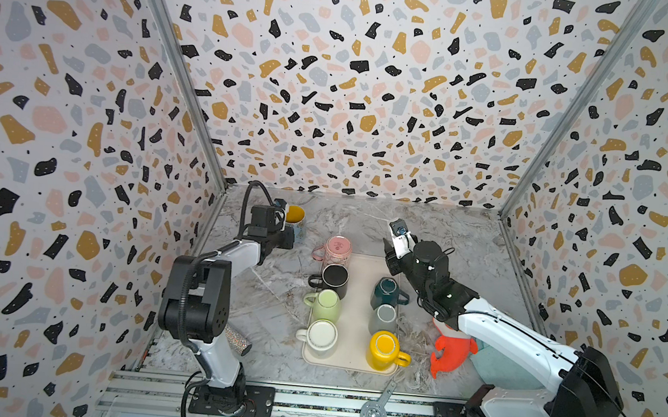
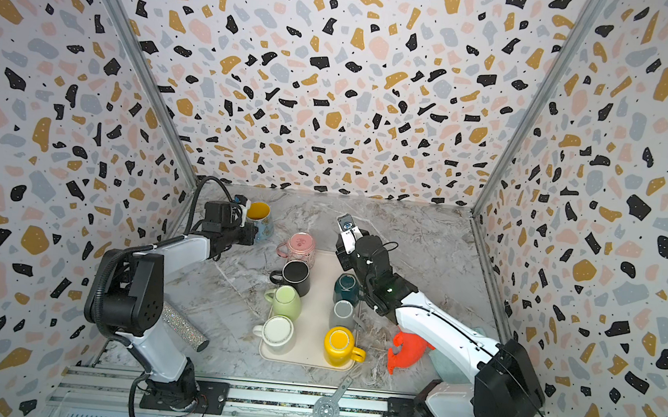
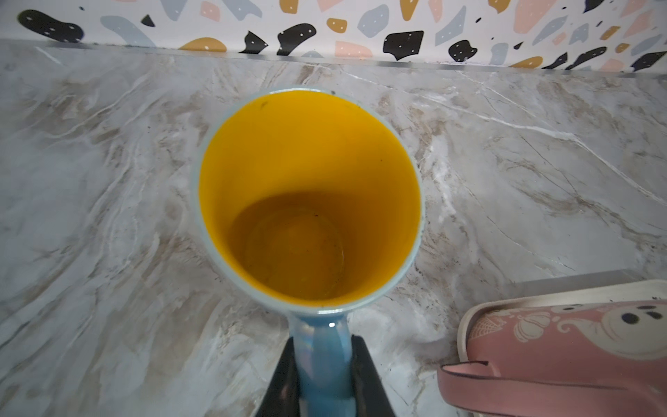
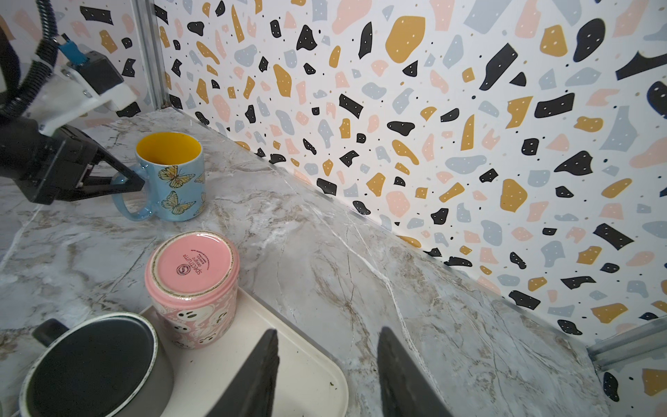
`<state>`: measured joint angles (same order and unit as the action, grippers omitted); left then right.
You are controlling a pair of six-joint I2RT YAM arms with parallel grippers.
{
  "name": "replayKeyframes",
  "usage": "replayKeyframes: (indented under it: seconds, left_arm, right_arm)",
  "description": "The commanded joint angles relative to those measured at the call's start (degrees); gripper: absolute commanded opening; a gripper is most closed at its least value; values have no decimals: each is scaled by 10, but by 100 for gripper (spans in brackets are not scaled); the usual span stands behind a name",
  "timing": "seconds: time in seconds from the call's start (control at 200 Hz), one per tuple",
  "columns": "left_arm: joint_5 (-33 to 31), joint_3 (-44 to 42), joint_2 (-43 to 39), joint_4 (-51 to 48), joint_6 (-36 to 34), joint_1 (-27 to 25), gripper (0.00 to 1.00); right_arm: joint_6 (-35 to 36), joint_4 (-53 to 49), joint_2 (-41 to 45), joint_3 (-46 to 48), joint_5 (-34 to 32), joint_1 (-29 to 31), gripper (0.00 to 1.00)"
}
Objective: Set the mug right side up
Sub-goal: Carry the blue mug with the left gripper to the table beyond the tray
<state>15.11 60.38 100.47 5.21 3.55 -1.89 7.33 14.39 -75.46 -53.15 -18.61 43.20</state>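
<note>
The mug [image 4: 169, 177] stands upright, mouth up, on the counter [image 4: 325, 252] at about 11 o'clock from the tray [image 1: 357, 299]. The left jaws are clamped on its handle. The right jaws hang part open and empty, farther off.

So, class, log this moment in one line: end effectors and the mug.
left end effector: shut on handle of butterfly mug | butterfly mug: upright on table | right end effector: open, empty, over tray corner
</note>
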Motion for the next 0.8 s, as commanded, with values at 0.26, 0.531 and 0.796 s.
replayKeyframes:
  seconds: [0.26, 0.531, 0.796]
  left_arm:
    - [89, 68, 26, -6, -75, 34, 0]
    - [65, 77, 26, -55, -109, 34, 25]
    - [20, 81, 21, -81, -116, 36, 35]
  right_arm:
    - [-7, -7, 1, -8, 4, 2, 46]
    - [-11, -9, -4, -10, 8, 2, 46]
    - [-13, -10, -4, -12, 11, 2, 46]
